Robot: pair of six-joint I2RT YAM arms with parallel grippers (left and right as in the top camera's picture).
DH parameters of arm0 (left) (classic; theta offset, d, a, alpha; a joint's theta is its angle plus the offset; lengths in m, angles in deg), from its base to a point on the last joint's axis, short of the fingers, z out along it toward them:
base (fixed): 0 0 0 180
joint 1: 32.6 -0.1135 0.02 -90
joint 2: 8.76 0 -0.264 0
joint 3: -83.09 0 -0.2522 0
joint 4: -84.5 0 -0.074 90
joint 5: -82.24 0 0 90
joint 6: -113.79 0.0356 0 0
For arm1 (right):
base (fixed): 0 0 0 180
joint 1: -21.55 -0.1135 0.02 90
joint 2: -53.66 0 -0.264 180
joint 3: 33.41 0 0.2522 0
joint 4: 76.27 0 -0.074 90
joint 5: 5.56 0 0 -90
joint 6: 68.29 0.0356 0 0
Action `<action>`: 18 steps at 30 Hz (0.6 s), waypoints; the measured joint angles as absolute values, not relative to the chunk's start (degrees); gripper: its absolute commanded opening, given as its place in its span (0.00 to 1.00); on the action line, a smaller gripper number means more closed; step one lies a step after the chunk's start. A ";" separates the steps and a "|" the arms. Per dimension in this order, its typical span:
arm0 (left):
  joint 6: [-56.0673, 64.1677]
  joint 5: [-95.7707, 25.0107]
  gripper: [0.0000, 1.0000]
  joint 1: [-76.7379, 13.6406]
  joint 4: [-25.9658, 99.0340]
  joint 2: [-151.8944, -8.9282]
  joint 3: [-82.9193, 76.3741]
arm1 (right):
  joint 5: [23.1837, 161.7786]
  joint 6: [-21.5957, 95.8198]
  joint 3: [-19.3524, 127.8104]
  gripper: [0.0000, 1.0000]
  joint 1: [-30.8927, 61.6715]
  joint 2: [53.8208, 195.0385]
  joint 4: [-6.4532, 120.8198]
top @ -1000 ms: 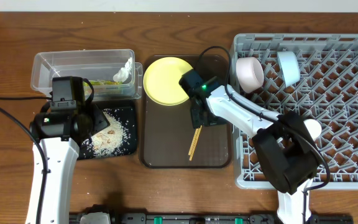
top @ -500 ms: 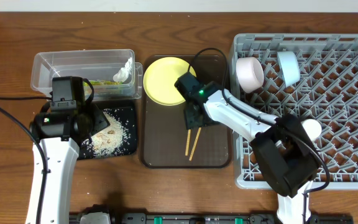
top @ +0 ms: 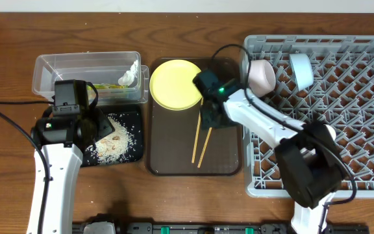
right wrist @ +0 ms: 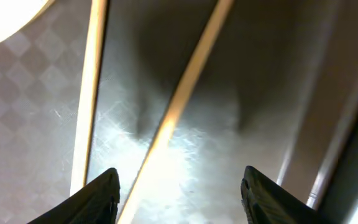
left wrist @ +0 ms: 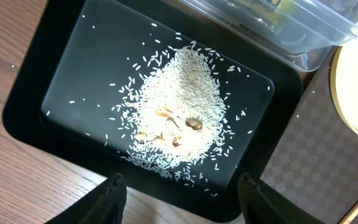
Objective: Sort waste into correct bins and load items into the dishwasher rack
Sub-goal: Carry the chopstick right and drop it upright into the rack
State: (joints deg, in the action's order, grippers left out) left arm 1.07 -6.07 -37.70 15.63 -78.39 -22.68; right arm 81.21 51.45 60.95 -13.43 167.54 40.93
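Observation:
Two wooden chopsticks (top: pixel 199 145) lie side by side on the brown serving tray (top: pixel 174 162). My right gripper (top: pixel 210 119) is open just above their upper ends. In the right wrist view (right wrist: pixel 179 186) one chopstick (right wrist: pixel 180 99) runs between the jaws and the other (right wrist: pixel 92 93) lies outside the left finger. The yellow plate (top: pixel 173 84) sits at the tray's far end. My left gripper (top: pixel 100 128) hangs open and empty (left wrist: pixel 182 193) over the black tray (left wrist: pixel 61 68), which holds rice scraps (left wrist: pixel 179 118). The clear tub (top: pixel 76 68) holds the wrapper (top: pixel 109 86) and tissue (top: pixel 132 73).
The grey dishwasher rack (top: pixel 343 162) fills the right side. A white bowl (top: pixel 261 76) and a light blue bowl (top: pixel 300 70) stand in its far left part. A small white cup (top: pixel 327 132) shows by my right arm. The plate's edge (left wrist: pixel 353 87) shows in the left wrist view.
My right gripper has risen a little over the chopsticks. The two chopsticks have spread apart on the brown tray. The left arm has not moved.

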 measured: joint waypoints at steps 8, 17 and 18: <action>1.07 -6.07 0.61 -37.70 15.65 -78.39 -22.68 | 81.61 52.26 59.20 0.59 -13.65 167.21 41.22; 1.07 -6.07 0.61 -37.70 15.63 -78.39 -22.68 | 82.48 55.62 54.68 0.44 -16.10 167.15 42.51; 1.07 -6.07 0.61 -37.70 15.63 -78.39 -22.68 | 82.46 55.60 54.39 0.41 -16.16 167.15 42.53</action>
